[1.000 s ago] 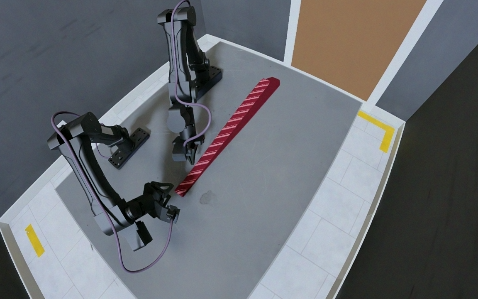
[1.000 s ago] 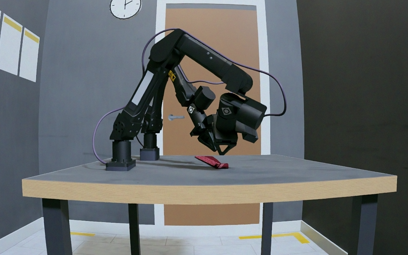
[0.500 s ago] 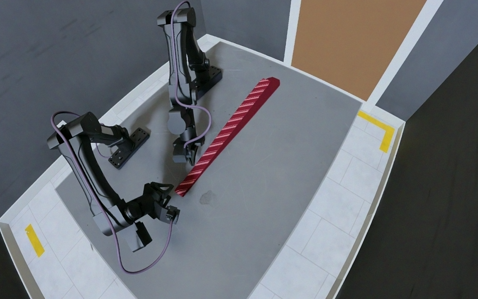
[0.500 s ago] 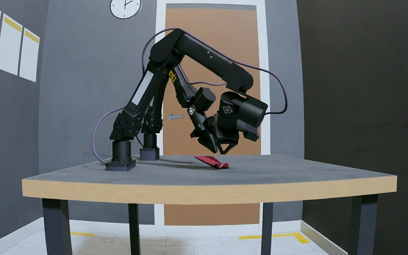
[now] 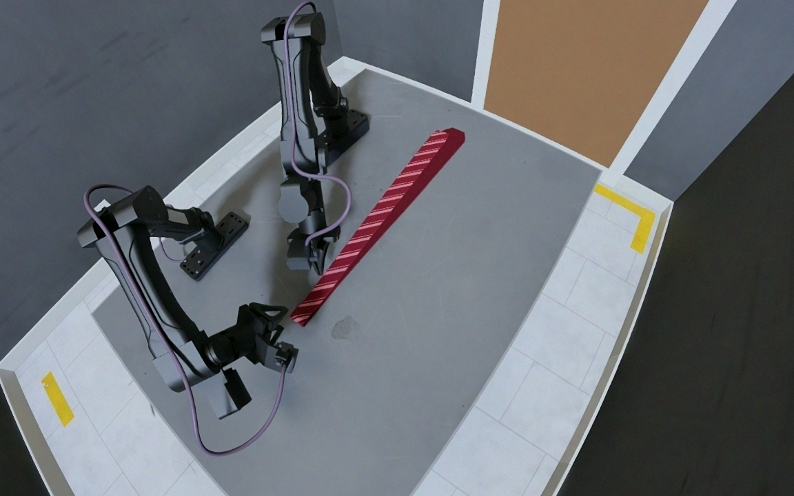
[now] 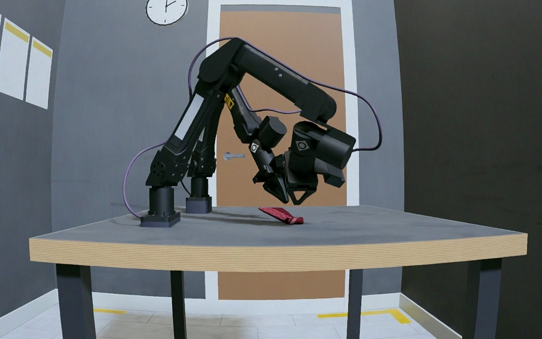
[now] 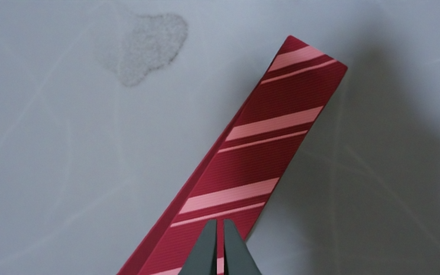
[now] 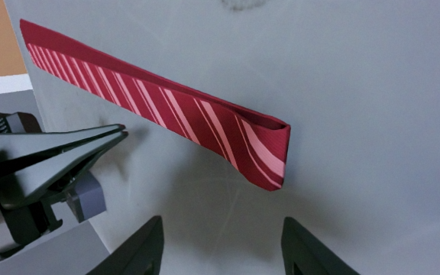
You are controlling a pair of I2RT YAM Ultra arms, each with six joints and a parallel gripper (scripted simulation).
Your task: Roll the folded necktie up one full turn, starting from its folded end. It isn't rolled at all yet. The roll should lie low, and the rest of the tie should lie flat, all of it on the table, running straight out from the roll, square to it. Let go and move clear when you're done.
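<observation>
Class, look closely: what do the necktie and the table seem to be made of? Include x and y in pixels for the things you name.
Necktie [image 5: 377,223] [image 6: 280,213] [image 7: 285,153] [image 8: 182,107]: woven fabric, perhaps silk or polyester, soft sheen; fine ribbing shows it.

Table [image 6: 239,256]: probably wood or plywood, matte; its pale edge shows grain lines. The grey top's material is unclear.
</observation>
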